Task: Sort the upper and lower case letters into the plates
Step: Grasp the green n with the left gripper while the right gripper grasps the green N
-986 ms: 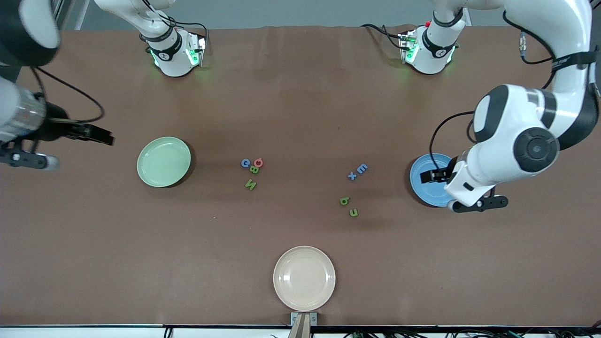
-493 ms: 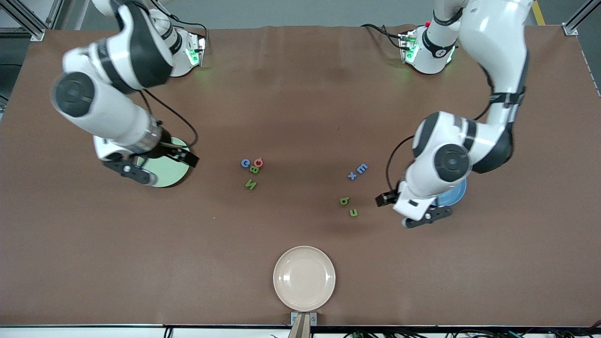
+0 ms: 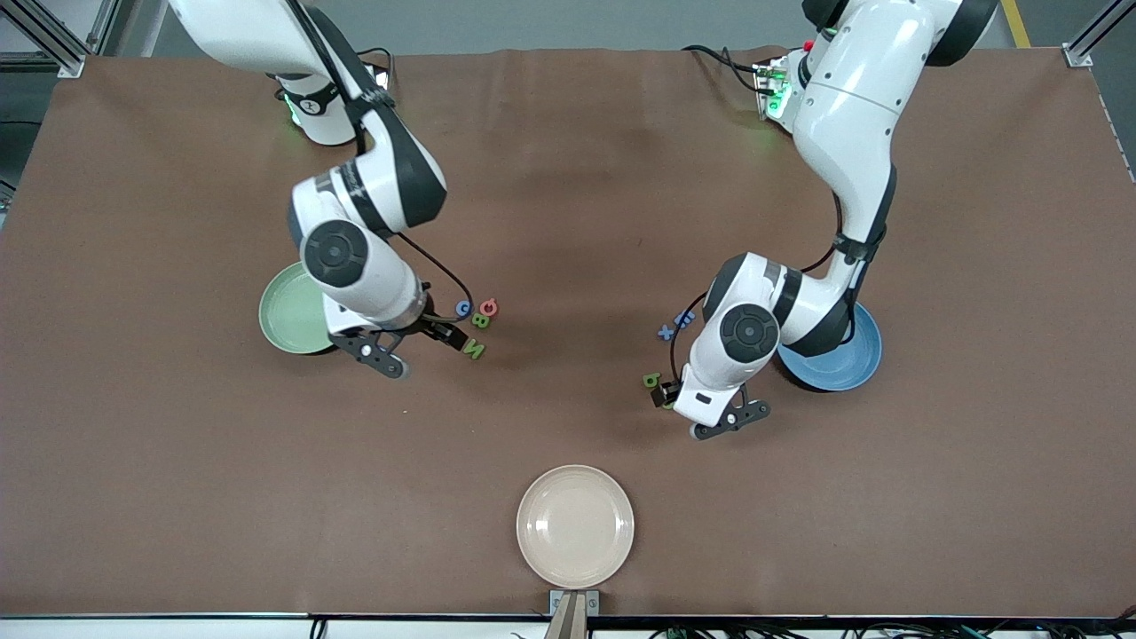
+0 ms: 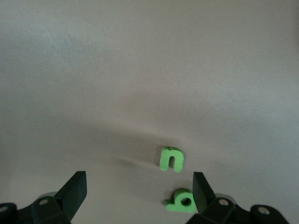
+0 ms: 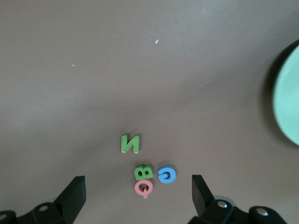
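"How many letters do you count on the counter (image 3: 568, 177)?"
"I count eight: four green letters (image 5: 129, 143), three blue letters (image 5: 166, 174), one red-pink letter (image 5: 144, 188)."
"And plates?"
"I see three: one mint plate (image 3: 280, 311), one blue plate (image 3: 852, 355), one cream plate (image 3: 575, 526)."

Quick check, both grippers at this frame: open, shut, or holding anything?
Left gripper: open, holding nothing, over the green n and green b.
Right gripper: open, holding nothing, over the N, B, Q, G cluster.
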`<control>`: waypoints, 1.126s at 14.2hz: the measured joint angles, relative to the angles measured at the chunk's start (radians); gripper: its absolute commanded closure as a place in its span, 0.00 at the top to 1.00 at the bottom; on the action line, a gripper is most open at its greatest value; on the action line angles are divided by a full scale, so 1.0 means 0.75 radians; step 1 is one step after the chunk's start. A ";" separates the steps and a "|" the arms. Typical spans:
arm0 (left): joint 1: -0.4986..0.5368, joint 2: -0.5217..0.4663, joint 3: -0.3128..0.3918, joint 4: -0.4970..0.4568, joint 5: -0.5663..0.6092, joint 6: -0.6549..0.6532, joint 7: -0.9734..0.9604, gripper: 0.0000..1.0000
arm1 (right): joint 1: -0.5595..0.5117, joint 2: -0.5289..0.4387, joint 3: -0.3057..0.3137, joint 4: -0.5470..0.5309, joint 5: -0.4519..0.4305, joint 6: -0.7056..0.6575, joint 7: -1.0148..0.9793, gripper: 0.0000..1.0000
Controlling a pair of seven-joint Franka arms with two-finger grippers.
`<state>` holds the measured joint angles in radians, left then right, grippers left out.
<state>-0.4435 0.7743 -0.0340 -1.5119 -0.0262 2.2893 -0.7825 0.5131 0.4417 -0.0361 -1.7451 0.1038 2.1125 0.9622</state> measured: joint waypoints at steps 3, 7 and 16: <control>-0.007 0.036 0.000 0.031 0.000 0.022 0.000 1.00 | 0.047 0.092 -0.001 -0.031 0.000 0.146 0.057 0.97; -0.027 0.076 0.000 0.081 0.000 0.024 0.000 0.98 | 0.077 0.162 -0.003 -0.136 0.000 0.368 0.068 0.92; -0.033 0.120 0.000 0.109 0.000 0.036 0.000 0.57 | 0.148 0.250 -0.012 -0.157 -0.001 0.502 0.118 0.25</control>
<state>-0.4686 0.8645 -0.0338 -1.4299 -0.0262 2.3161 -0.7825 0.6238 0.6294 -0.0449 -1.8627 0.1033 2.4894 1.0507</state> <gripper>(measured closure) 0.335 0.436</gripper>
